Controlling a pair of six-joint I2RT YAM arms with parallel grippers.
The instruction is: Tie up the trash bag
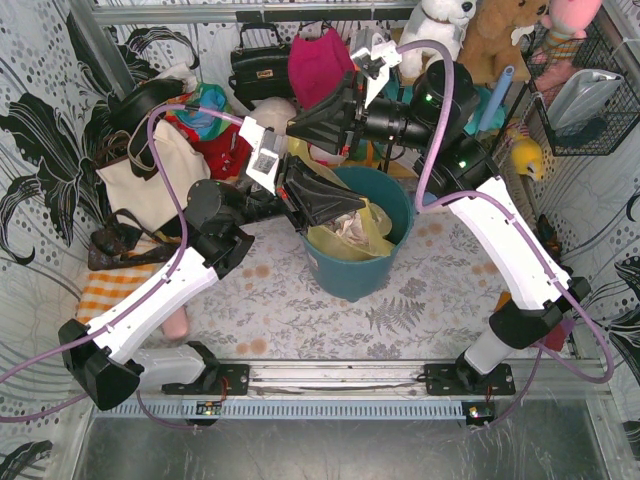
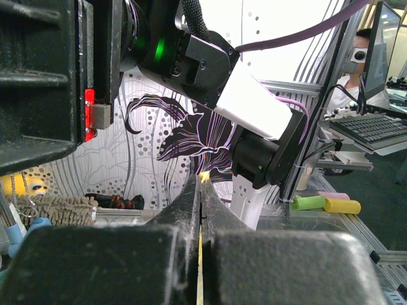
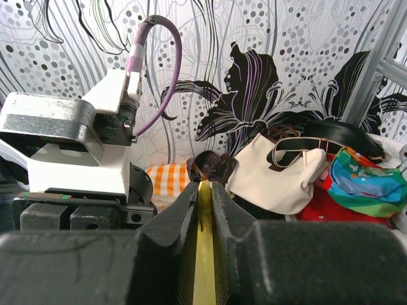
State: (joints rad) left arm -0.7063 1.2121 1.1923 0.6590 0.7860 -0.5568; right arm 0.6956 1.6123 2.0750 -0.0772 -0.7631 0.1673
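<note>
**Overhead and wrist views.** The left gripper (image 2: 201,190) has its jaws pressed together on a thin sliver of yellow-green film from the trash bag (image 1: 352,238). The right gripper (image 3: 205,189) pinches a wider yellow fold of the same bag between nearly closed jaws. The bag's body, with crumpled paper inside, sits in the teal bin (image 1: 398,205), just beneath the left gripper's tips and lower than the right gripper.

Floral-cloth table (image 1: 300,320): teal bin (image 1: 350,275) standing mid-table; cream tote bag (image 1: 150,185), orange checked cloth (image 1: 110,285) left
</note>
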